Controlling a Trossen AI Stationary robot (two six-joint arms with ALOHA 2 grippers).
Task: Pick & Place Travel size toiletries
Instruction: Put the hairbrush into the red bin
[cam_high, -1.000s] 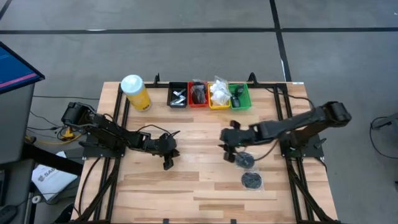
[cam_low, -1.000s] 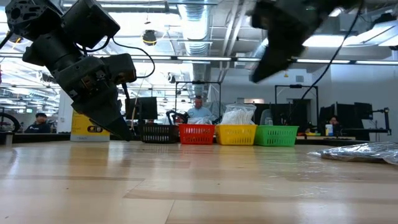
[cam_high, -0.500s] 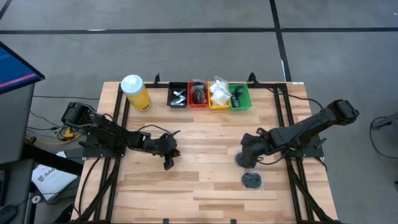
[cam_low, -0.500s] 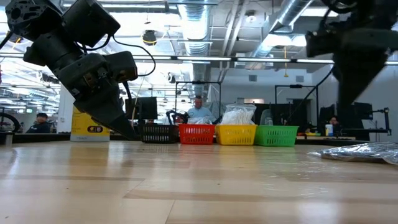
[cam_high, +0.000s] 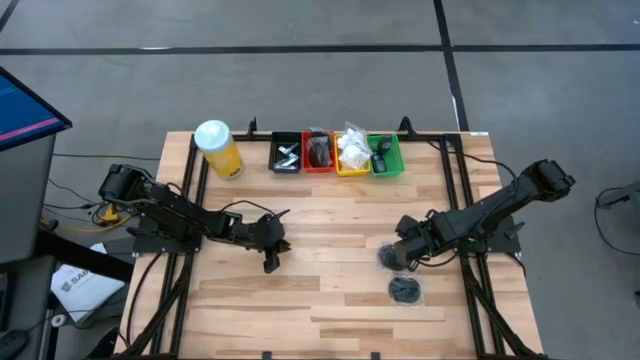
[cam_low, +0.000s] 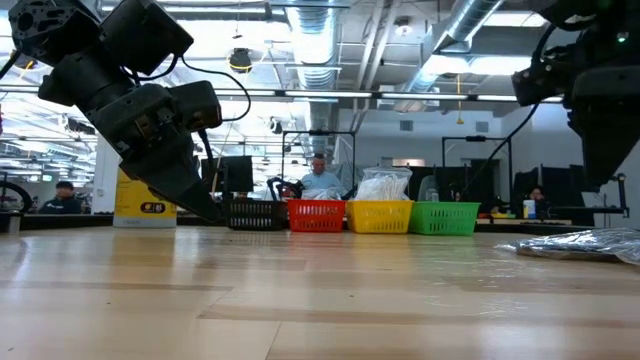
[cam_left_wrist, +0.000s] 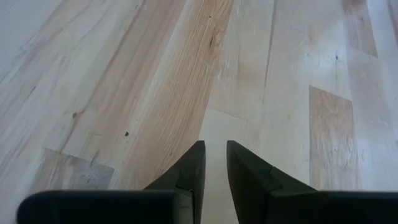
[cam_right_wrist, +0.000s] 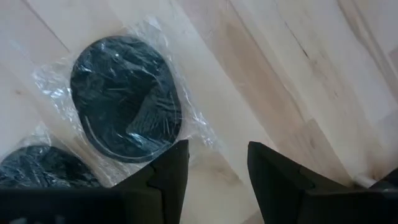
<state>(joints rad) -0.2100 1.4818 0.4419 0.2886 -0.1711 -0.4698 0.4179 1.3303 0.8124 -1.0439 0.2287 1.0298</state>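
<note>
We count two dark arms over the pale wooden table (cam_high: 330, 290). The left gripper (cam_high: 270, 262) hangs low over bare boards, its fingers (cam_left_wrist: 193, 171) nearly closed with only a thin slit between them and nothing in it.

Beyond it, at the table's far edge, stands one tall yellow canister with a white lid (cam_high: 217, 148). Further right along that edge we count four small trays in a row: black (cam_high: 286, 153), red (cam_high: 319, 153), yellow (cam_high: 351, 153) and green (cam_high: 386, 156); what they hold is too small to count.

The right gripper (cam_high: 393, 255) hovers with parted jaws, grasping nothing. We count two flat round black discs, each in clear plastic wrap: one (cam_right_wrist: 127, 96) lies just ahead of its fingertips (cam_right_wrist: 171, 165), the other (cam_high: 404, 290) just beside it, toward the near edge.
</note>
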